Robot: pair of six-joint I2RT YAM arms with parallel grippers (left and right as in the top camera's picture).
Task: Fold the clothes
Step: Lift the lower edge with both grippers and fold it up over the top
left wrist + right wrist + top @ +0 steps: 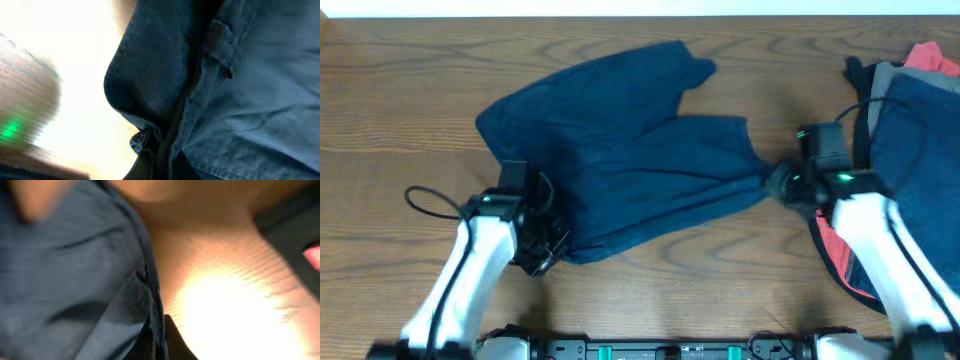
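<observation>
The big navy garment (620, 160) lies spread out across the middle of the bench (400, 80), its upper part reaching toward the far edge and its lower hem running toward the near edge. The left fingers (545, 245) sit at its near-left corner and are closed on the cloth there; the left wrist view shows the hem bunched up right where it meets them. The right fingers (775, 183) are clamped on the garment's right end, where the fabric is drawn into a narrow point. The right wrist view shows a blurred fold of blue running down between the dark fingers. Over at the right edge of the bench lies a pile of other clothes (920, 130), navy on top with grey and red showing around it.
</observation>
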